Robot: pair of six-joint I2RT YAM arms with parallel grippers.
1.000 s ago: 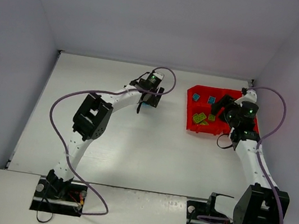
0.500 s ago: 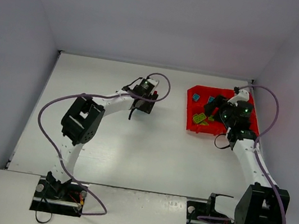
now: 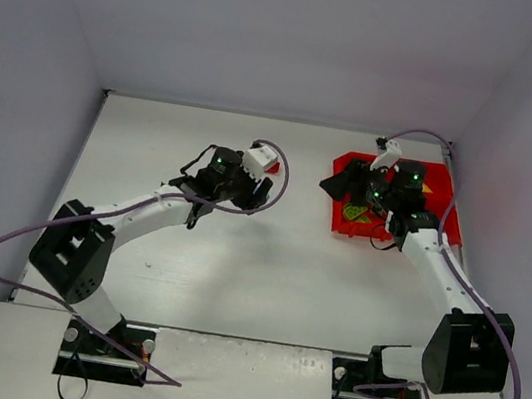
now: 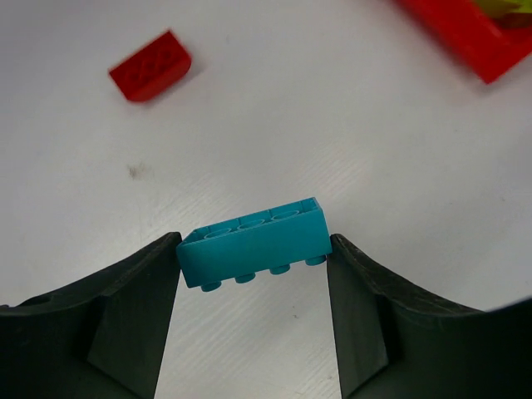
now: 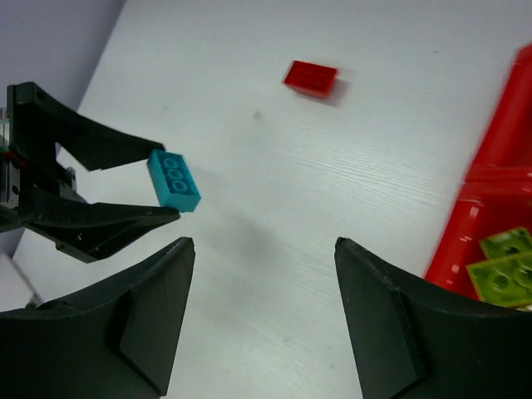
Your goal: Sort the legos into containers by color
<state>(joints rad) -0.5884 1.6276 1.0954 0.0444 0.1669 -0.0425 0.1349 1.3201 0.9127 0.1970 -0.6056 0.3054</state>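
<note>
A cyan blue lego (image 4: 253, 243) hangs above the table, pinched end to end by my left gripper (image 4: 255, 249); it shows too in the right wrist view as the cyan lego (image 5: 174, 180). One red lego (image 4: 150, 66) lies loose on the table beyond it, seen from above as the red lego (image 3: 272, 167). The red tray (image 3: 357, 231) of containers stands at the back right, with lime green legos (image 5: 503, 270) in one compartment. My right gripper (image 5: 264, 243) is open and empty, over the table just left of the tray. In the top view the left gripper (image 3: 255, 191) hides its lego.
White walls close in the table at the back and both sides. The tray's corner (image 4: 465, 33) shows at the top right of the left wrist view. The two grippers face each other across a short stretch of table.
My left gripper has shut on the cyan lego and the arm has lifted it. My right arm has swung left from over the tray to its left edge.
</note>
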